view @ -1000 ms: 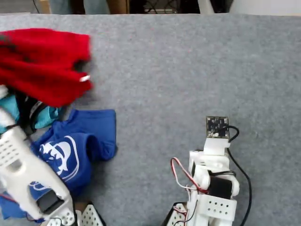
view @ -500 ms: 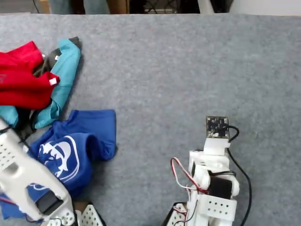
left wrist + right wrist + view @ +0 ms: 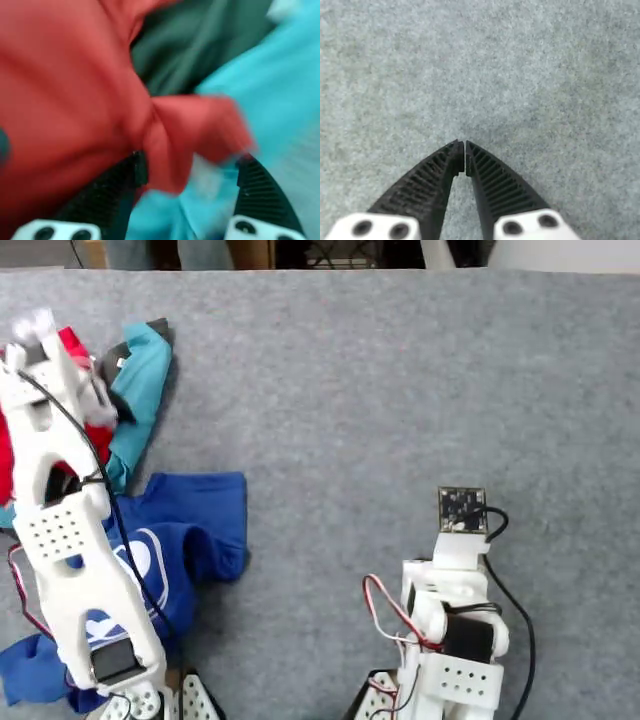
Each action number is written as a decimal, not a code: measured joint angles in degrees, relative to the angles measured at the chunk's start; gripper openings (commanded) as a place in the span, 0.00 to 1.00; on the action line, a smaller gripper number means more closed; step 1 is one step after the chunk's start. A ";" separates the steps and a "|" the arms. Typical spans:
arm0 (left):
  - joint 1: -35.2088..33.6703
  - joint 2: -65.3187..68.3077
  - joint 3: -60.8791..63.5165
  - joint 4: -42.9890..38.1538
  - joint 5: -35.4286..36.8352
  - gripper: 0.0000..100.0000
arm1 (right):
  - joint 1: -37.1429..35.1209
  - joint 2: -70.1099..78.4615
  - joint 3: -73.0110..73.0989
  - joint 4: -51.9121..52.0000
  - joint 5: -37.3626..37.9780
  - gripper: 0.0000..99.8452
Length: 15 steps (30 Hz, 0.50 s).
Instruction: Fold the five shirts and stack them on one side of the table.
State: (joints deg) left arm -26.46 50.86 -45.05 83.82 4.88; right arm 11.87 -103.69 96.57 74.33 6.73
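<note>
Left hand (image 3: pixel 192 167) wide, astride red shirt (image 3: pixel 75 100) fold at worktop (image 3: pixel 400 360) ten o'clock; right hand (image 3: pixel 464 150) closed, well apart.

The red shirt (image 3: pixel 65 90) is soft matt cloth, the table (image 3: pixel 400 380) rough felt.

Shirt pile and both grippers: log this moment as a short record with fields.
left gripper: open, a fold of the red shirt between its fingers
right gripper: shut, above the bare table
red shirt: crumpled, lying over the teal shirt
dark shirt: peeks out between red and teal
blue shirt: crumpled, beside the teal shirt
folding: none of these shirts is folded yet
</note>
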 measured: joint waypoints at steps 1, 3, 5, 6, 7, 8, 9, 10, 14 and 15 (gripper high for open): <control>-0.53 0.53 1.49 -1.76 0.00 0.21 | 0.00 0.00 0.00 0.00 0.00 0.01; -1.93 2.11 0.79 -2.99 1.23 0.10 | 0.00 0.00 0.00 0.00 0.00 0.01; -3.87 3.25 -1.93 -3.87 2.29 0.02 | 0.00 0.00 0.00 0.00 0.00 0.01; -4.92 3.69 -3.16 -4.04 2.46 0.05 | 0.00 0.00 0.00 0.00 0.00 0.01; -5.98 3.96 -4.22 -4.13 2.55 0.05 | 0.00 0.00 0.00 0.00 0.00 0.01; -7.03 4.13 -5.54 -4.13 2.73 0.03 | 0.00 0.00 0.00 0.00 0.00 0.01; -8.35 4.22 -6.86 -4.13 2.90 0.03 | 0.00 0.00 0.00 0.00 0.00 0.01; -9.76 4.31 -8.44 -3.96 2.90 0.03 | 0.00 0.00 0.00 0.00 0.00 0.01; -18.20 4.75 -16.62 -0.18 2.90 0.03 | 0.00 0.00 0.00 0.00 0.00 0.01; -20.48 4.75 -19.34 0.79 2.90 0.03 | 0.00 0.00 0.00 0.00 0.00 0.01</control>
State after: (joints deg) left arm -46.95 55.60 -64.40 84.62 7.78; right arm 11.87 -103.69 96.57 74.33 6.73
